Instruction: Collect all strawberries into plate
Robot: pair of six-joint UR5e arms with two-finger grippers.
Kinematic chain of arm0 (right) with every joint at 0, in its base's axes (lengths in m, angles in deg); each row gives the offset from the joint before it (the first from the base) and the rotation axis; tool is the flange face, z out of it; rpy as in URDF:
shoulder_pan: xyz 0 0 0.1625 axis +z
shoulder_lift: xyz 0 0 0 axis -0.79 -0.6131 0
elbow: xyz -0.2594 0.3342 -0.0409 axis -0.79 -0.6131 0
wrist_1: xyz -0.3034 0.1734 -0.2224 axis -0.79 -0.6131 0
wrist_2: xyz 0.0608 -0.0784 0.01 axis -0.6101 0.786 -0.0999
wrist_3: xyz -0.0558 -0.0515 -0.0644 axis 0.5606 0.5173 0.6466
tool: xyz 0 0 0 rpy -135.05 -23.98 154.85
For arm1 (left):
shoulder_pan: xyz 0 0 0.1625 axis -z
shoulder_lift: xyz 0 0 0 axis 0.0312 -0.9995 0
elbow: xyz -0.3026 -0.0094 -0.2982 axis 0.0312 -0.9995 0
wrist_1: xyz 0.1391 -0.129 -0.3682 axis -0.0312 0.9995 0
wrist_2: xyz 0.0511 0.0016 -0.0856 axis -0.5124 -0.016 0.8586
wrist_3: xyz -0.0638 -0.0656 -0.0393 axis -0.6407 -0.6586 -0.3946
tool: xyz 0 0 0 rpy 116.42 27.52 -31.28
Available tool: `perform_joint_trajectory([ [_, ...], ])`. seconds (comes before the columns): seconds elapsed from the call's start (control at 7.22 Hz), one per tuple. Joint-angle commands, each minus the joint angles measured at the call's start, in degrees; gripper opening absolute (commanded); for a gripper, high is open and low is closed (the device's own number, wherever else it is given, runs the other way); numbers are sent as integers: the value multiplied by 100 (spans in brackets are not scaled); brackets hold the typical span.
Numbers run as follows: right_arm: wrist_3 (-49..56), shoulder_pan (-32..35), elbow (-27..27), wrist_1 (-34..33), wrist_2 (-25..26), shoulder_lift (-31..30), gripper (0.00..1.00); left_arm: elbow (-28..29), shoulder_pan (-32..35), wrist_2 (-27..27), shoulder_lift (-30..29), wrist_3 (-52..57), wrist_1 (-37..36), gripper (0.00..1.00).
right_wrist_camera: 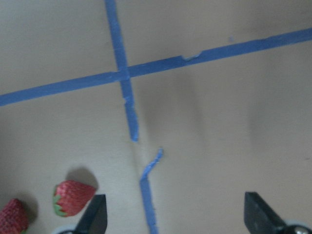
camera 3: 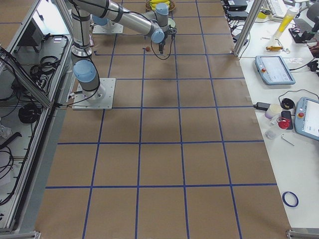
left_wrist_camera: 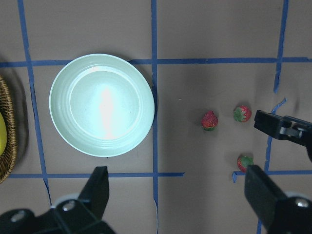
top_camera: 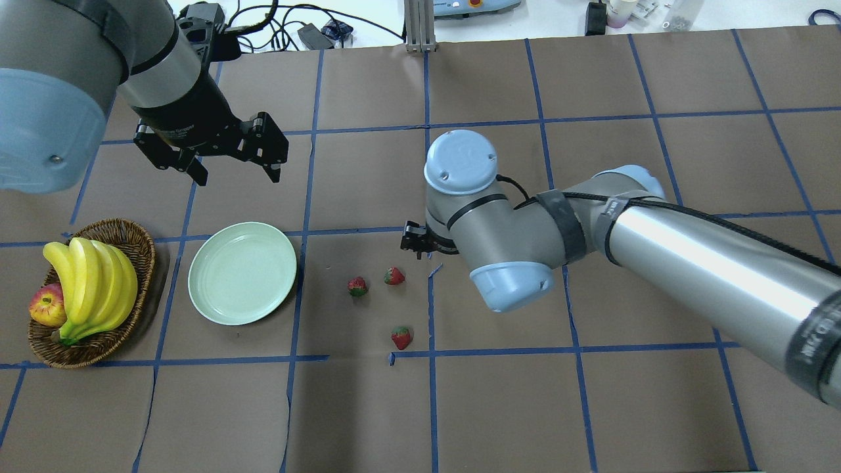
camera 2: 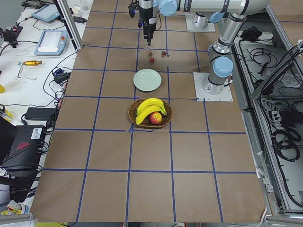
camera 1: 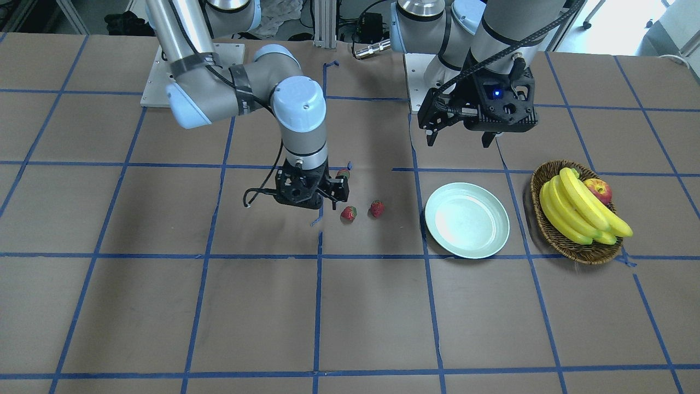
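Hovering right gripper (right_wrist_camera: 178, 222), jaws released and empty, just right of the strawberries (top_camera: 394, 275); left gripper (top_camera: 236, 176) likewise released. Next: centring over one, descending, clenching.

Brown table (top_camera: 525, 407), gridded in blue tape (top_camera: 499, 350); at eight o'clock in the overhead view, a wicker basket (top_camera: 146, 263); bananas (top_camera: 92, 282) heaped across it; an apple (top_camera: 46, 307) tucked in at their eight o'clock, touching them; on the side bench, a tablet (camera 2: 49, 42); on the same bench, a blue ring (camera 3: 290, 199).
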Motion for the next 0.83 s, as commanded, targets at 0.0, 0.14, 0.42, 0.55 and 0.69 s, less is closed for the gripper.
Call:
perform_joint_trajectory([
  [0.0, 1888, -1260, -220, 1472, 90, -864, 100, 11, 0, -7, 8, 10, -7, 100],
  [0.14, 2360, -1727, -709, 2229, 265, -1068, 100, 2, 0, -16, 0, 1, -7, 100],
  [0.42, 2707, -2091, -2271, 3750, 310, -1114, 100, -7, 0, -8, 0, -8, -7, 100],
  [0.55, 2656, -2075, -2548, 3835, 284, -1148, 100, -7, 0, -7, 8, 1, -7, 100],
  [0.69, 2647, -2066, -2586, 3827, 284, -1227, 100, -7, 0, -7, 8, -8, -7, 100],
])
